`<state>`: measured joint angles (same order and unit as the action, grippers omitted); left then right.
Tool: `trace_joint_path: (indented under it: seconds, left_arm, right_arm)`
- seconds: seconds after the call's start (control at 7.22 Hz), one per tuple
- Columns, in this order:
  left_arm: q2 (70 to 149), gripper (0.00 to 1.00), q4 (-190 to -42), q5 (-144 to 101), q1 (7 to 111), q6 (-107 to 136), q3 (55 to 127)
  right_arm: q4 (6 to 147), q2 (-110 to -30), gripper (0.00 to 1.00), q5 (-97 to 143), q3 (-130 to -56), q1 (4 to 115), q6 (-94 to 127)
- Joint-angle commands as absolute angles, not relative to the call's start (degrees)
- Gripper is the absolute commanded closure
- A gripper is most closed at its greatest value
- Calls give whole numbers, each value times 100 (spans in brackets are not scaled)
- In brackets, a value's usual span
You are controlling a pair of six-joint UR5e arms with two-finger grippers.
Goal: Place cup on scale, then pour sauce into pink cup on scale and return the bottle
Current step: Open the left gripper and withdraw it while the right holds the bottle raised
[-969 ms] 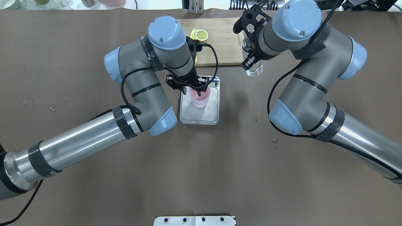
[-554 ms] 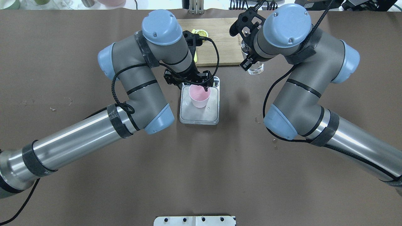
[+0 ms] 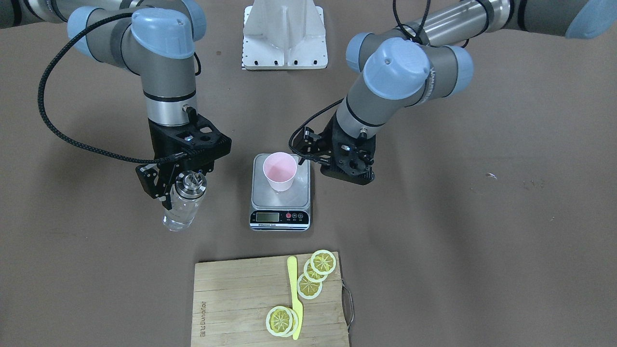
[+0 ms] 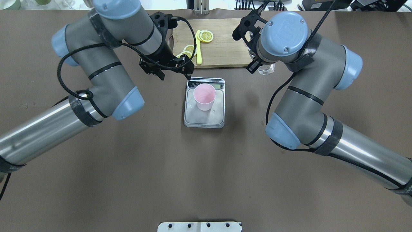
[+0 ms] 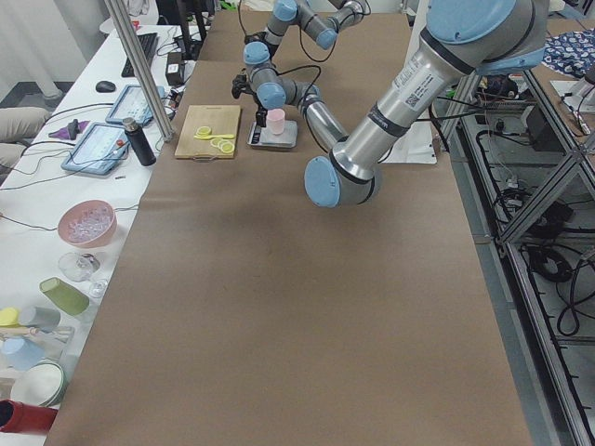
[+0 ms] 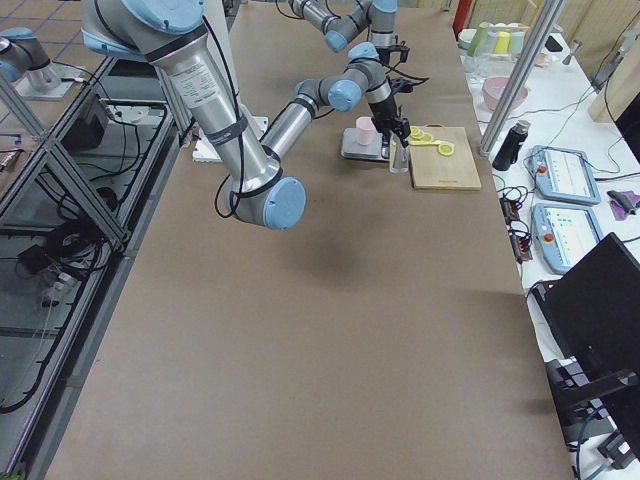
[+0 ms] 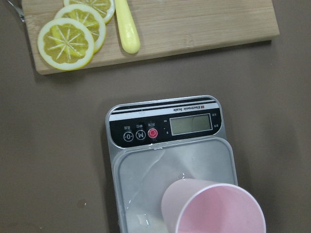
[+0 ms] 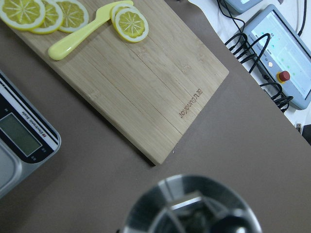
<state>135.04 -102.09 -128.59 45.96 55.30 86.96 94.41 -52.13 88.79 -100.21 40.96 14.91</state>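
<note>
The pink cup (image 4: pixel 204 96) stands upright on the scale (image 4: pixel 202 118), with nothing holding it; it also shows in the front view (image 3: pixel 279 171) and the left wrist view (image 7: pixel 214 211). My left gripper (image 4: pixel 174 76) is open and empty, up and to the back left of the scale, clear of the cup. The glass bottle (image 3: pixel 181 214) with its metal cap (image 8: pixel 189 206) is held up off the table. My right gripper (image 3: pixel 181 193) is closed on the bottle's top. The clear sauce shows in the bottle.
A wooden cutting board (image 4: pixel 222 48) lies behind the scale, with lemon slices (image 3: pixel 323 262) and a yellow knife (image 3: pixel 292 294) on it. The scale's display strip (image 7: pixel 165 128) faces the board. A white mount plate (image 4: pixel 199 226) sits at the near table edge.
My left gripper let go of the cup's rim, opened and drew up and back to the left. The cup stayed on the scale. My right gripper shifted slightly with the bottle in its grip.
</note>
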Motion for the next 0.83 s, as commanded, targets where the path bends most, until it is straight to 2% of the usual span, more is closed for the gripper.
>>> trace_joint_path:
  seconds: [0.0, 0.69]
  left_arm:
    - [13054, 3, -10195, -13227, 5070, 5073, 8946]
    - [12026, 3, -10178, -13210, 5642, 3957, 9228]
  right_arm:
    - [9903, -4984, 100, 8510, -10037, 3912, 1468]
    - [10660, -4834, 100, 7517, -10178, 3490, 1485]
